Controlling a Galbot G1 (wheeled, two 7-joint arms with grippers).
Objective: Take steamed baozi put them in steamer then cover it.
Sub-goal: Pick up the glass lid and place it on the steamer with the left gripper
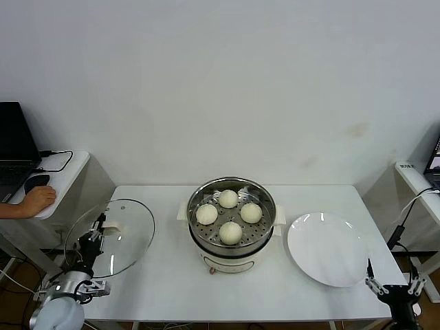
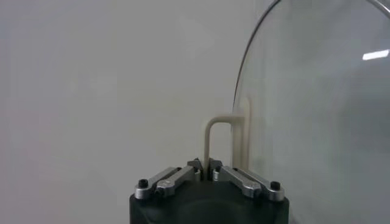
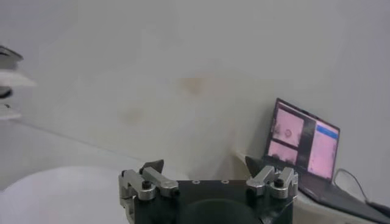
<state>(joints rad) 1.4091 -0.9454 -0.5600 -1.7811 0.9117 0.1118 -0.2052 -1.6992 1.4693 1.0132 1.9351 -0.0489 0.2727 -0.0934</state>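
The jaws of the left gripper are closed on the cream-white handle of the glass lid, pinching its thin loop, with the lid at the desk's 9 o'clock edge, tilted and seemingly lifted. The right gripper waits with its jaws spread wide and empty at the desk's 4 o'clock corner, just to the near right of the white plate.

Four baozi already sit in the steel steamer basket at the desk's centre, so only the covering looks left. The lid is likely stiff, fairly heavy for its handle, smooth and breakable. The handle is the only sensible hold, since the glass and metal rim would slip. Held off-centre, it may swing, so it should be levelled before lowering onto the basket rim.
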